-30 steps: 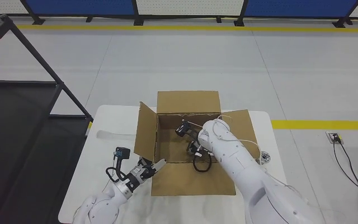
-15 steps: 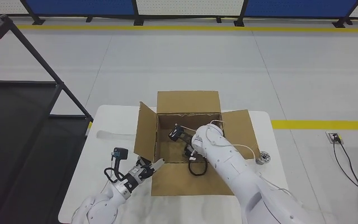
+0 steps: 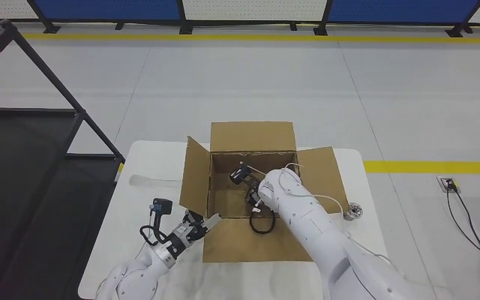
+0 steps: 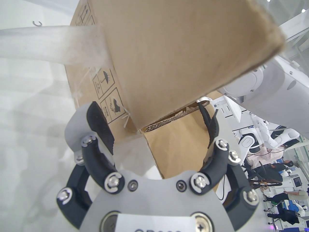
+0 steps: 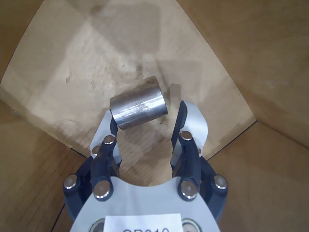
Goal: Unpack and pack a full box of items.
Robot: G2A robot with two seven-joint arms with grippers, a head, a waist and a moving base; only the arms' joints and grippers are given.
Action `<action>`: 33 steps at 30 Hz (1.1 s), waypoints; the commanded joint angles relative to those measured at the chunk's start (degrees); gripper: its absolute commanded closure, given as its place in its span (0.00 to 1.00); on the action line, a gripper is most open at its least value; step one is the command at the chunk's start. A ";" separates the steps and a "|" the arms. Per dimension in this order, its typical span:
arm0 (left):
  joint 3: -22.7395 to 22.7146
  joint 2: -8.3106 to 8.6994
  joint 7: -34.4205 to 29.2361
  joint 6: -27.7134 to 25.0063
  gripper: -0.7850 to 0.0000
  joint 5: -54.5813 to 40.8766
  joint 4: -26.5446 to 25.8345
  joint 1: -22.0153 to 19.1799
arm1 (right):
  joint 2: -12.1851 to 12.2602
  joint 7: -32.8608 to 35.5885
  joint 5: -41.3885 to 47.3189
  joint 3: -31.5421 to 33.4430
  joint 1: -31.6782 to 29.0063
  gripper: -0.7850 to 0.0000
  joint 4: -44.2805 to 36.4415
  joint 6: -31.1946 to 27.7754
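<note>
Down inside the box (image 3: 252, 135), close to its floor: right gripper (image 5: 147, 115), spread apart and clamped on nothing. Against one fingertip (image 5: 111, 121): cylinder (image 5: 138, 102), bare metal, lying on its side, clear of the other finger. On the box floor or just above it, cannot tell which.

Shifted toward the box's left wall over the last second, then eased back a touch in the last half second.

Outside the box, at its near left corner: left gripper (image 4: 152, 112), likewise spread apart and gripping nothing. Faces the corner edge, with a raised flap (image 4: 183, 37) overhead. Touching the cardboard or not, cannot tell. Hardly moved from a second ago.

Just beyond the box's right flap, on the table (image 3: 150, 247): small metal piece (image 3: 354, 212), in the same spot as before.

Left of the box, flat on the table: white strip (image 3: 154, 180), also unmoved.

All four box flaps open, as they were a second ago.
</note>
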 commanded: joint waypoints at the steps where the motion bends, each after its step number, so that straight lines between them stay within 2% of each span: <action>1: 0.05 0.02 0.07 0.01 0.00 0.03 -0.05 0.08 | 0.17 -0.51 0.09 0.22 0.08 0.57 0.26 -0.24; 2: 0.08 0.03 0.13 0.01 0.00 0.05 -0.07 0.13 | 0.26 -0.71 0.16 0.34 0.12 0.58 0.36 -0.36; 3: 0.10 0.04 0.17 0.02 0.00 0.06 -0.10 0.16 | 0.35 -0.90 0.19 0.44 0.13 0.63 0.42 -0.51; 4: 0.11 0.05 0.20 0.03 0.00 0.07 -0.12 0.19 | 0.43 -1.10 0.21 0.53 0.12 0.73 0.43 -0.68; 5: 0.12 0.06 0.23 0.04 0.00 0.08 -0.13 0.21 | 0.51 -1.20 0.21 0.60 0.10 0.77 0.44 -0.75; 14: -0.05 0.21 0.31 0.11 0.00 0.36 -0.53 0.37 | 1.43 -1.90 0.09 1.34 0.59 0.99 0.92 -1.84; 22: 0.61 0.20 0.12 0.24 0.00 0.23 -0.17 -0.34 | 3.15 -2.45 -0.74 1.81 1.80 1.00 2.47 -5.08; 32: 1.28 0.20 -0.23 0.32 0.00 0.15 0.62 -1.45 | 4.46 -0.30 -3.13 1.30 1.17 1.00 -0.67 -10.24; 33: 1.31 0.21 -0.24 0.31 0.00 0.11 0.69 -1.51 | 4.51 0.08 -3.25 1.30 1.02 0.91 -1.20 -10.04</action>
